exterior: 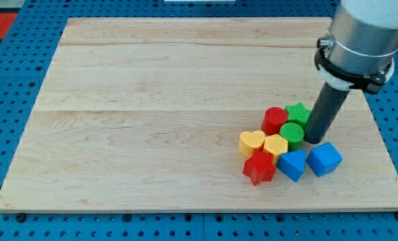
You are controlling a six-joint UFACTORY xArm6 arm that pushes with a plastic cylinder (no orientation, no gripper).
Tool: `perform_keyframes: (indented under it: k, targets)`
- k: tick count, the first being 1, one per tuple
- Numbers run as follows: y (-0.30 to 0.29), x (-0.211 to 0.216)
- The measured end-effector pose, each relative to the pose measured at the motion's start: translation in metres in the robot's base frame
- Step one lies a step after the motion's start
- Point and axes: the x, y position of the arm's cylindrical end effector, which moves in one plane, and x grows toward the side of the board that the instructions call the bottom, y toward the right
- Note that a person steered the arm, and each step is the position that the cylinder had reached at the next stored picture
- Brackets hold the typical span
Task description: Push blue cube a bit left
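Observation:
Two blue blocks lie at the view's lower right of the wooden board: a blue cube at the far right, and a second blue block touching its left side. My tip stands just above the blue cube, at its upper-left corner, and right beside the green cylinder. The rod rises from there toward the view's top right into the grey arm body.
A tight cluster sits to the tip's left: red cylinder, green star, yellow heart, a second yellow block, red star. The board's right edge runs close to the blue cube.

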Motion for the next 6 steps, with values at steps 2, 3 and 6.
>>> perform_keyframes:
  k: [2, 3, 6]
  targets:
    - [0.055, 0.011]
    - [0.060, 0.049]
    - [-0.001, 0.034]
